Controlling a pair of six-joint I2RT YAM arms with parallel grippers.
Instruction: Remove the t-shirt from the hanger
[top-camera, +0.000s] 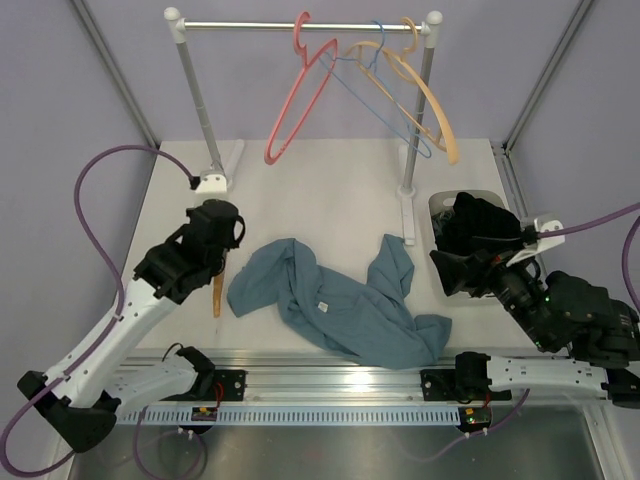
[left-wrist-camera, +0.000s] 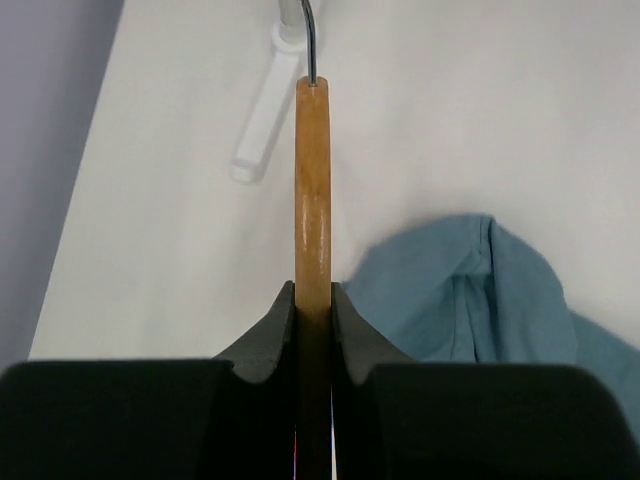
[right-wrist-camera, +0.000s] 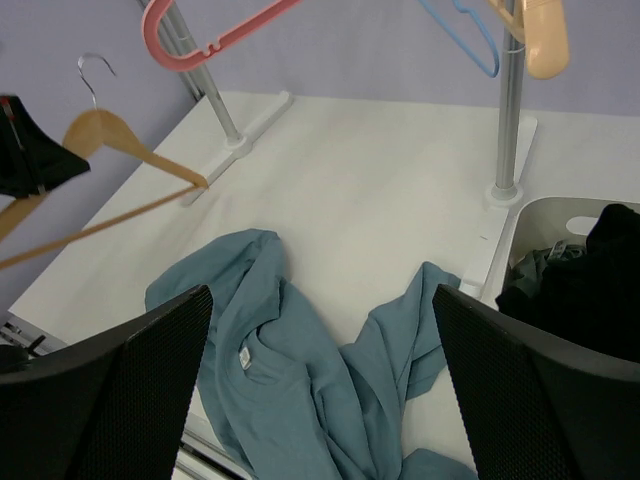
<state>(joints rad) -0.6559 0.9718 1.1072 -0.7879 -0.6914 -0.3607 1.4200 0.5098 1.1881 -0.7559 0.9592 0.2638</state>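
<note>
Now the left gripper (left-wrist-camera: 313, 305) is clamping its jaws narrowly on the wooden body of the hanger (left-wrist-camera: 312, 200), a dark pad pressing each side, and is holding it on edge over the left side of the table (top-camera: 330, 190), with the grey wire hook pointing toward the foot of the clothes rail (top-camera: 260, 25). The t-shirt (top-camera: 335, 305) is lying crumpled on the table between the two arms, free of the hanger and just to its right, with its white neck label facing up. The right gripper (top-camera: 455, 272) is hovering with its jaws spread wide and gripping nothing, next to the grey bin (top-camera: 440, 205), which is holding a black cloth (top-camera: 480, 225). A pink hanger (right-wrist-camera: 185, 62) and a pale tan hanger (right-wrist-camera: 545, 40) are hanging on the rail
</note>
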